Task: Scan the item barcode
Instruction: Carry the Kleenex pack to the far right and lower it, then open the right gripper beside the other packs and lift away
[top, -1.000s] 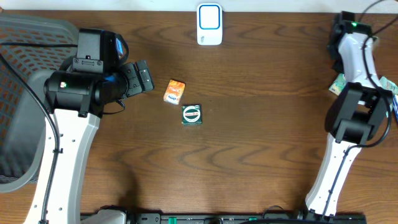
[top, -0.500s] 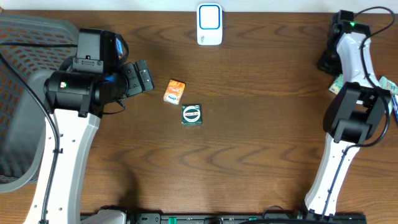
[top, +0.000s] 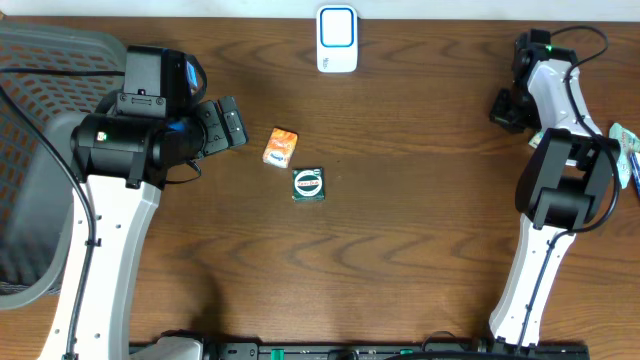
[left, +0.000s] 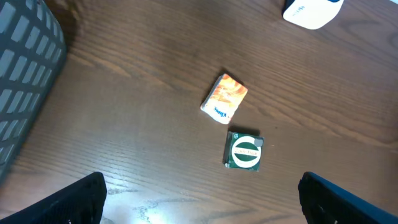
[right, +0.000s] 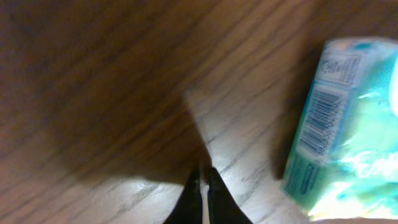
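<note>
Dark wood-grain counter (top: 420, 240) fills the overhead view, with a grey plastic basket (top: 40, 150) at its left edge. Above the counter's left side, the left end effector (top: 228, 124) hangs with its jaws spread wide and nothing in them. The right end effector (right: 202, 190) is near the far right edge, pinched fully closed on nothing. A white scanner (top: 337, 38) sits at the centre of the far edge. Beside the right end effector, though apart from it, lies a teal packet (right: 339, 118) showing a printed barcode, possibly the item meant. Mid-counter, an orange packet (top: 280, 147) and a green square packet (top: 308, 185) lie near each other, not touching.
</note>
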